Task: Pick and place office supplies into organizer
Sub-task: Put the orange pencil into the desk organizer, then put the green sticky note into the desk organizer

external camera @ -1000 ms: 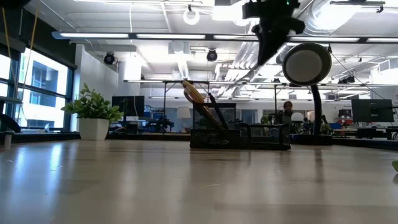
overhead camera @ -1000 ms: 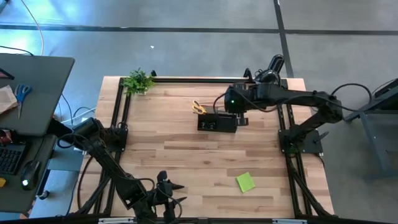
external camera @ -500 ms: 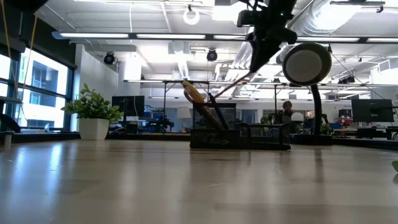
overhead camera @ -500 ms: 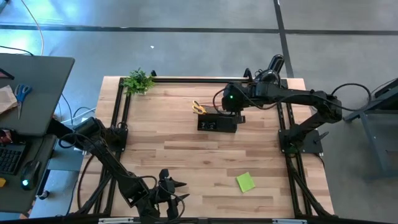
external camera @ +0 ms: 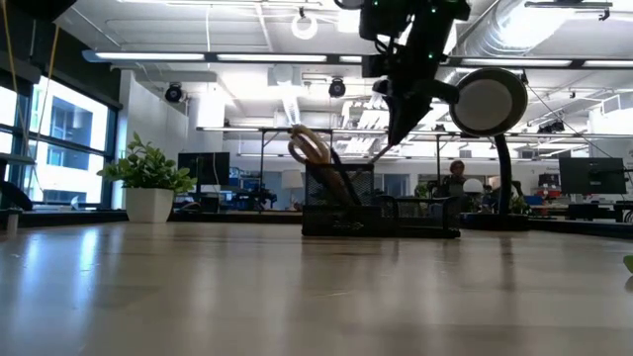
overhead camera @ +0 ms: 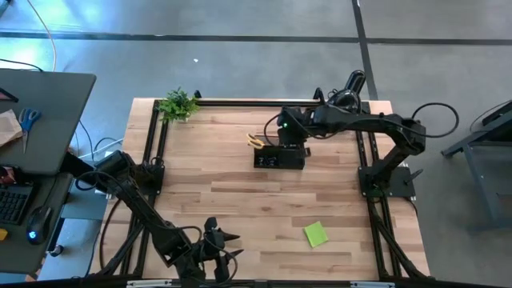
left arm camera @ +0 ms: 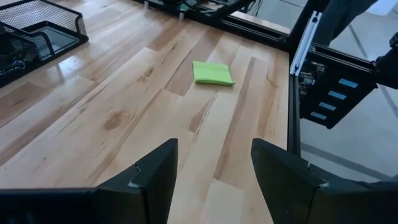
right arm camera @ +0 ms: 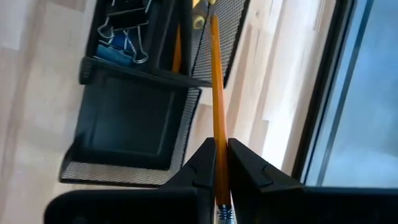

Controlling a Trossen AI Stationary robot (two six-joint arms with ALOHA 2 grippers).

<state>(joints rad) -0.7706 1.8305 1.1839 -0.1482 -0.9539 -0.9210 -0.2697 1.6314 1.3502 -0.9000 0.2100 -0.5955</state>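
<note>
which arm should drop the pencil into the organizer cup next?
Right. The right gripper already pinches the orange pencil directly above the organizer. The left gripper sits open at the near edge, facing the sticky-note pad.

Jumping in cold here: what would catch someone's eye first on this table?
The right gripper pinches an orange pencil above the black organizer at the table's far middle. A lime-green sticky-note pad lies alone near the front edge, while the left gripper waits open at the front left.
</note>
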